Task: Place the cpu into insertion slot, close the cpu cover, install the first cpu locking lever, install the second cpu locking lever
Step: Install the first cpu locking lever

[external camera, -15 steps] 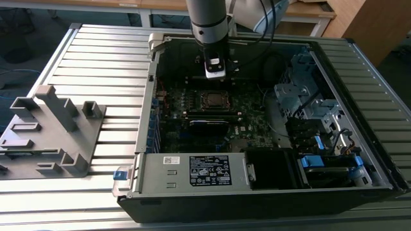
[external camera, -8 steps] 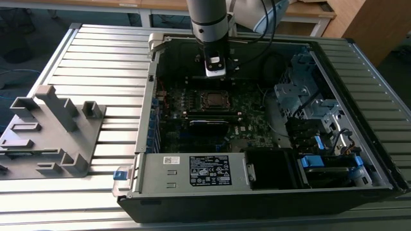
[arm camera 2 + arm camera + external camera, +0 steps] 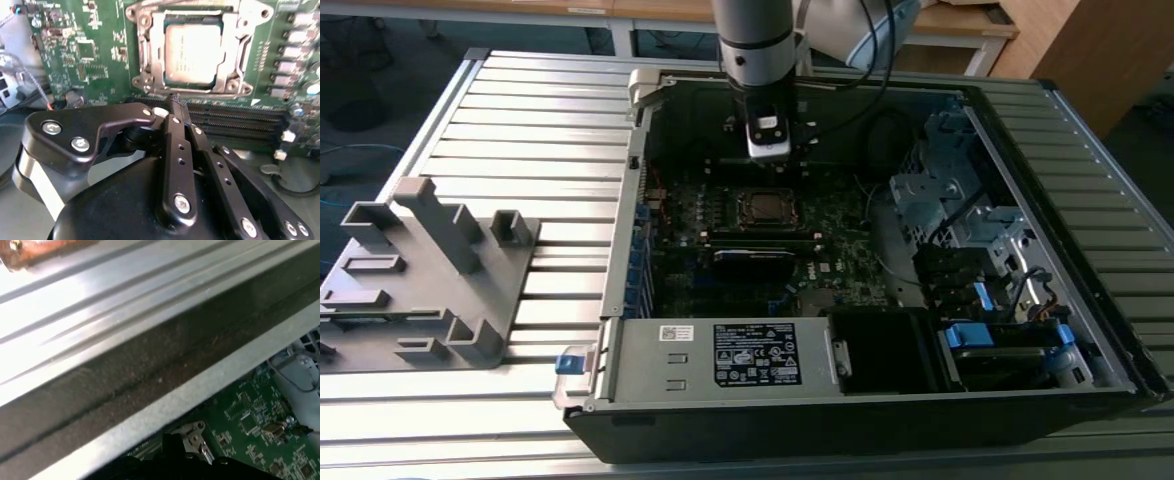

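The cpu (image 3: 192,52) sits in its socket on the green motherboard (image 3: 90,55). Its dull silver top shows through the window of the cpu cover (image 3: 152,52), which lies flat around it, so the first two steps look done. Whether either locking lever is latched is hard to judge from these angles.

The hand (image 3: 176,102) is clenched: its two black fingers (image 3: 172,135) meet at the tips with nothing visible between them. In the second wrist view the tips hover just short of the socket, over the dark memory slots (image 3: 240,120) that run between hand and cover. The fingers point almost straight at the middle of the socket's nearest side.

In the exterior view the hand (image 3: 770,150) hangs inside the open computer case (image 3: 854,430), which stands on the slatted desk (image 3: 547,130). The cpu (image 3: 763,207) lies a little closer than the hand to the desk edge nearest that camera, and almost in line with it. A grey fixture (image 3: 427,270) rests well apart, near the desk's edge at the exterior view's left.
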Tool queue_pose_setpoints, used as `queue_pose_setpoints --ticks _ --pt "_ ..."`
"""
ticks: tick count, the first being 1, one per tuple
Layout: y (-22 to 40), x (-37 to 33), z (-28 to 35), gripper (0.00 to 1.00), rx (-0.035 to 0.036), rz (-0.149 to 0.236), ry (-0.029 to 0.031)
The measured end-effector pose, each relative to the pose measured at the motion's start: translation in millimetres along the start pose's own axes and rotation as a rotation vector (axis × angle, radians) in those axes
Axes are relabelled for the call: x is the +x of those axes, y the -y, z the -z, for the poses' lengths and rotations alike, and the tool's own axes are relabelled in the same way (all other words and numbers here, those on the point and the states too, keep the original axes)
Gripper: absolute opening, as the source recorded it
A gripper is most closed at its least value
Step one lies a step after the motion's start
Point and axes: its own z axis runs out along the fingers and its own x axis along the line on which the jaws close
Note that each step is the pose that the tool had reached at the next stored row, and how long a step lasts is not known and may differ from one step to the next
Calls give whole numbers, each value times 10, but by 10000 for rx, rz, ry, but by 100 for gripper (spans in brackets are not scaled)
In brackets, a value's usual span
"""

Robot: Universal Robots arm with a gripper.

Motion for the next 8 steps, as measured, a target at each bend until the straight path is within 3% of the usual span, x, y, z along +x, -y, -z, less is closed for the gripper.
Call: queue_pose_setpoints --ticks 3,6,8 --pt "-4 -7 -2 11 239 39 -25" --pt "-13 -23 -7 11 526 114 -212" --pt "-15 -27 -11 11 634 229 -318"
